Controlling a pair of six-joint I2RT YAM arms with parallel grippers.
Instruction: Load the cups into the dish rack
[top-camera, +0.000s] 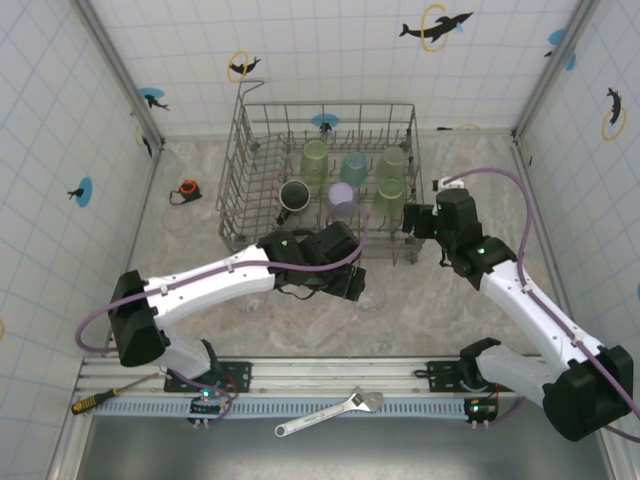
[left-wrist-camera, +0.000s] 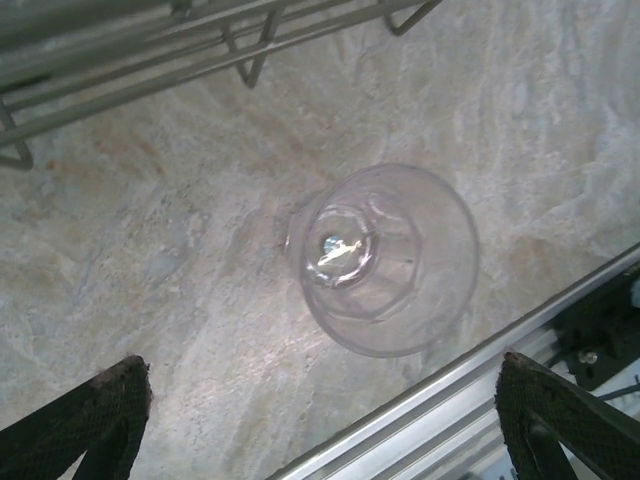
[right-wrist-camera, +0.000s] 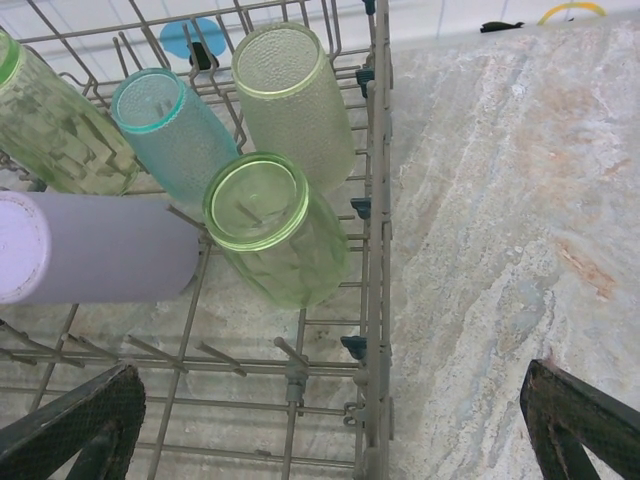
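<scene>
Cups: one clear cup (left-wrist-camera: 390, 260) sits on the marbled table (left-wrist-camera: 150, 250) ahead of the left gripper (left-wrist-camera: 320, 362). The gripper's fingers stand wide apart, one on either side, and touch nothing. The dish rack's (right-wrist-camera: 378, 200) near wall runs just beyond the cup. The right gripper (right-wrist-camera: 330, 372) is likewise spread wide and empty, straddling the rack's right wall. Inside the rack, a green cup (right-wrist-camera: 270, 230), teal cup (right-wrist-camera: 165, 125) and lavender cup (right-wrist-camera: 90, 260) lean together on the tines. A black cup (top-camera: 295, 195) sits further left.
</scene>
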